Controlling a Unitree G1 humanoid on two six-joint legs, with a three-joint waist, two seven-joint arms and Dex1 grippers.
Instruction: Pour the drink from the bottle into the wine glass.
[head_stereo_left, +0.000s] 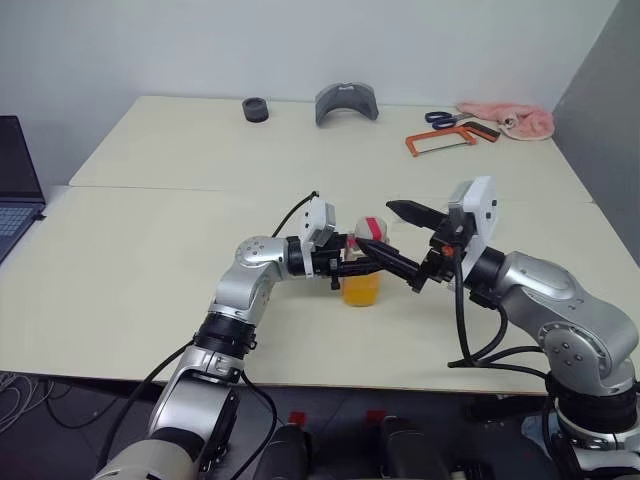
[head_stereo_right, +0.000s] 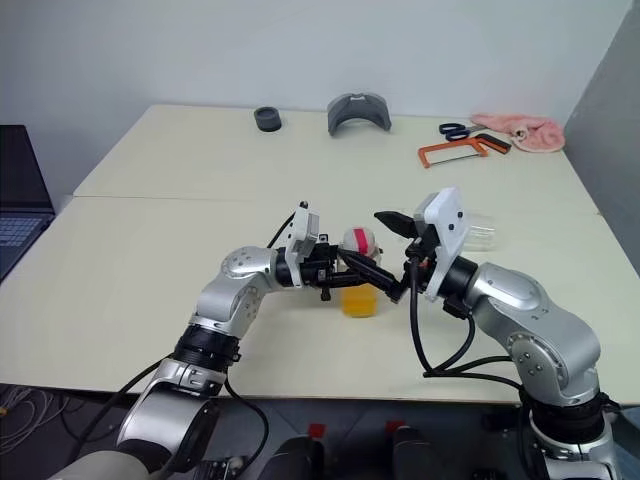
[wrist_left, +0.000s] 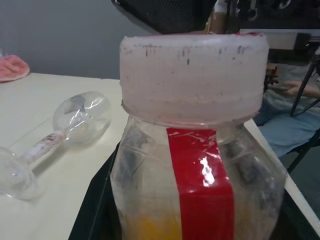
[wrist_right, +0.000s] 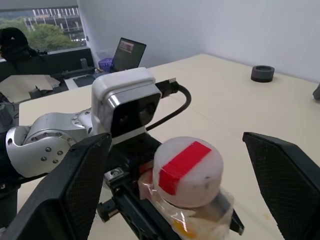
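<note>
The bottle (head_stereo_left: 361, 272) stands upright near the middle of the near table (head_stereo_left: 150, 290), gripped around its body by the left gripper (head_stereo_left: 372, 255), whose black fingers are clenched on it from the left side. The drink (head_stereo_left: 361, 289) fills only the lower part of the bottle, showing orange-yellow beneath the red label stripe. The red-and-white cap (wrist_right: 187, 170) is on the neck, so the bottle is not yet opened. The right gripper (head_stereo_left: 412, 245) hangs just to the right of the cap and slightly above it, its jaws spread wide with one finger on either side of the cap in the right wrist view; they hold nothing and do not appear to touch the cap. The wine glass (wrist_left: 57, 137) lies on its side on the table to the right of the bottle, beyond the right arm, its bowl empty apart from some smearing and its round foot off the surface on one edge. In my judgement the task is at an early stage: the bottle is secured, but the cap must be removed, the glass must be stood upright, and the pouring itself has not begun. A glass lying flat cannot receive liquid, which is the chief obstacle noted.
</note>
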